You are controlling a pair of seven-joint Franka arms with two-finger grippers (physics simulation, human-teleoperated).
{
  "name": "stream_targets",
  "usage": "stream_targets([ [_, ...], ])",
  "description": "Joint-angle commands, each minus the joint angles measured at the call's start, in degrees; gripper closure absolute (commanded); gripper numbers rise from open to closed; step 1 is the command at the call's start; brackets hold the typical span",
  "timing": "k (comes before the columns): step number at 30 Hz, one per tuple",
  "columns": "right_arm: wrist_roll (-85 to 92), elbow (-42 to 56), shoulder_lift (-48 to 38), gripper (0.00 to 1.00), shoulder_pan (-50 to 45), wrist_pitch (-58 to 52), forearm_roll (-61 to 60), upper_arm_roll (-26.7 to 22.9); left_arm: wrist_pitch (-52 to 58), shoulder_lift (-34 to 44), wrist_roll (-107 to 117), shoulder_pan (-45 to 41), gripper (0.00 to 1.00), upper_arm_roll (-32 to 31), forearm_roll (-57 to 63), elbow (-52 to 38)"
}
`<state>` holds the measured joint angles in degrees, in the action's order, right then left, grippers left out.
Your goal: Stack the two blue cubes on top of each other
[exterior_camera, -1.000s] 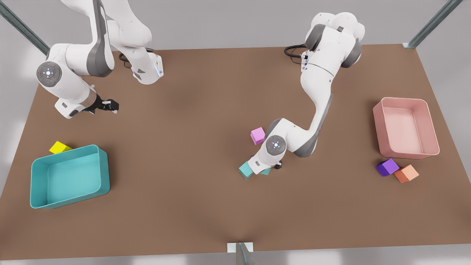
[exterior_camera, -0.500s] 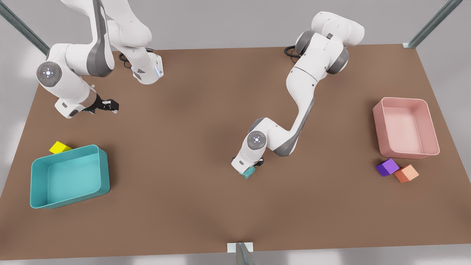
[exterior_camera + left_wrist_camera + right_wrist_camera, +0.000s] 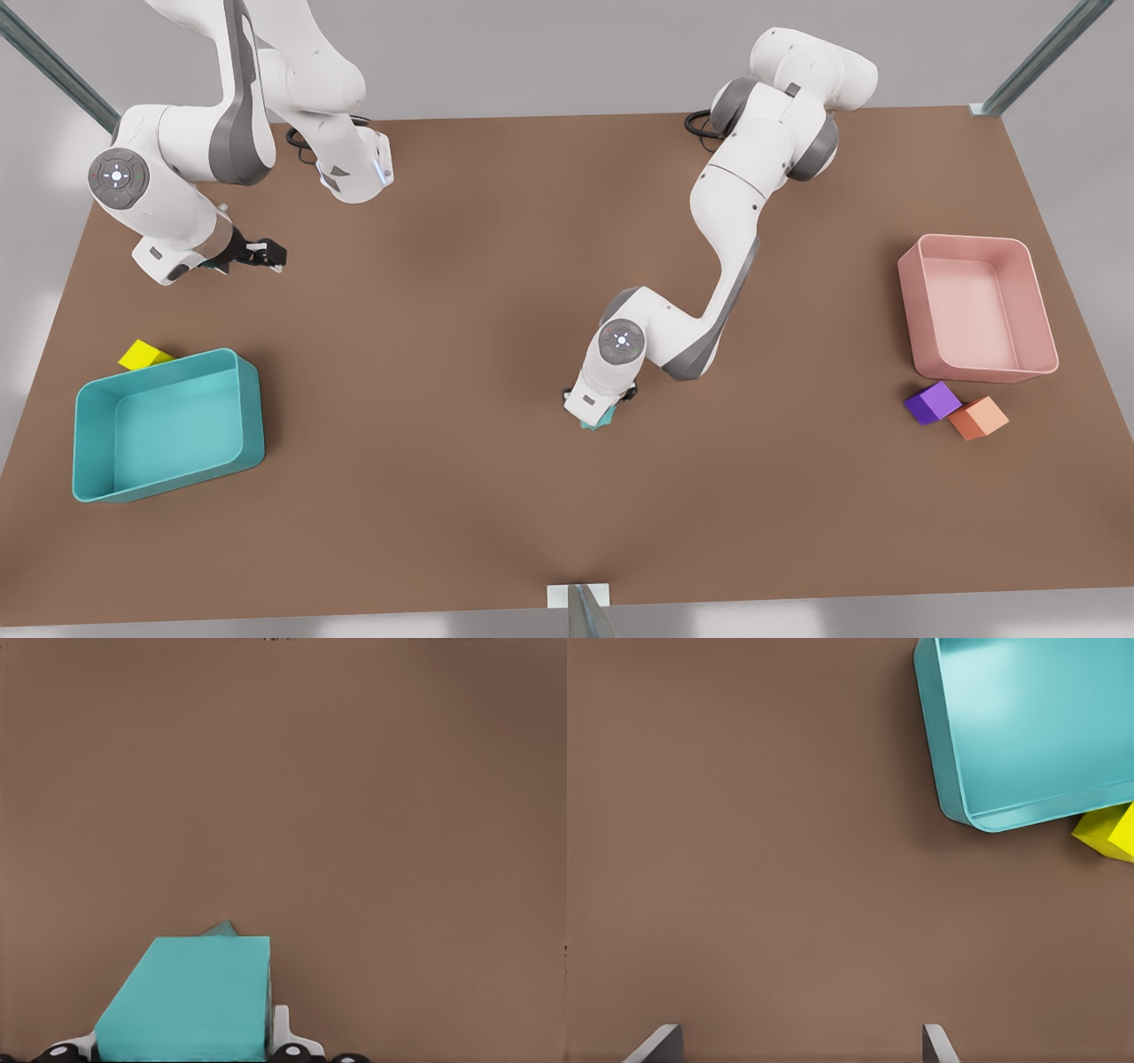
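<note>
Front view, from left: the right gripper (image 3: 270, 255) waits with fingers apart above the yellow cube (image 3: 144, 354) and teal bin (image 3: 168, 425); at table centre the left gripper (image 3: 605, 412) is clamped on a blue cube (image 3: 190, 1001), probably light and rigid, best held by flat sides; another teal corner (image 3: 223, 927) peeks behind.

We were looking at a simulated robot test bench, not any lived-in room. A bare brown table (image 3: 461, 496) sat before plain grey walls, with metal frame struts (image 3: 1036, 58) at its corners. Two white arms (image 3: 735, 213) were mounted at its far edge. Spread over it were a teal bin (image 3: 252, 416), a pink bin (image 3: 912, 319) and small coloured cubes (image 3: 932, 402), all plain practice props.
</note>
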<state>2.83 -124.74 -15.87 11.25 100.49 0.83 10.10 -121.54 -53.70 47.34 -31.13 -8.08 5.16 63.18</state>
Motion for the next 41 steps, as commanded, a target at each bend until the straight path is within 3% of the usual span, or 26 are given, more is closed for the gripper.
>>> stream_targets([
  [1, 0.07, 0.03, -0.03, 0.0, 0.0, -0.03, -0.04, -0.08, 0.6, 0.17, 4.7, 0.01, 0.0, 0.0, 0.2, -0.08],
  [8, -0.02, 0.03, -0.03, 0.0, 0.0, -0.03, -0.04, 0.01, 2.71, 0.53, 4.34, 0.1, 0.0, 0.08, 0.2, -0.6],
  [14, 0.07, 0.03, -0.03, 0.0, 0.0, -0.03, -0.04, 0.27, 10.88, 4.13, 4.78, -0.6, 0.0, -0.8, 0.12, -0.51],
  [19, -0.02, 0.03, -0.03, 0.0, 0.0, -0.03, -0.04, 0.45, 24.5, 14.06, 0.31, -0.08, 0.0, -2.47, 0.2, -0.34],
  [21, -0.02, 0.03, -0.03, 0.0, 0.0, 0.06, -0.04, 0.71, 32.95, 19.51, -7.35, 3.09, 0.0, -2.2, 0.2, -0.16],
  [23, -0.02, 0.03, -0.03, 0.0, 0.0, 0.06, -0.04, 0.8, 33.65, 23.81, -7.26, 5.9, 0.0, -2.12, 0.73, 0.19],
  [26, -0.02, 0.03, -0.03, 0.0, 0.09, 0.06, -0.04, 0.8, 43.49, 30.58, -12.25, 15.21, 0.0, -2.99, 1.61, 2.56],
  [27, -0.02, 0.03, -0.03, 0.0, 0.09, 0.06, -0.04, 0.71, 43.15, 34.8, -24.46, 22.95, 0.0, -4.31, -2.25, 8.53],
  [28, -0.02, 0.03, -0.03, 0.0, 0.09, 0.06, -0.04, 0.8, 41.83, 40.07, -34.23, 21.29, 0.0, 2.97, -3.04, 15.29],
  [30, -0.02, 0.03, -0.03, 0.0, 0.09, 0.06, -0.04, 0.8, 29.1, 53.25, -47.42, 21.98, 0.0, 7.55, -4.98, 34.8],
  [31, -0.02, 0.03, -0.03, 0.0, 0.09, -0.03, -0.04, 0.8, 26.18, 53.88, -46.37, 22.16, 0.0, 7.91, -6.56, 35.35],
  [33, -0.02, 0.03, -0.03, 0.0, 0.0, 0.06, -0.04, 0.8, 31.01, 45.0, -45.14, 22.43, 0.0, 7.82, -7.44, 22.25],
  [41, -0.02, 0.03, -0.03, 0.0, 0.0, -0.03, -0.04, 0.8, 31.54, 44.74, -45.75, 23.65, 0.0, 7.82, -7.0, 21.2],
])
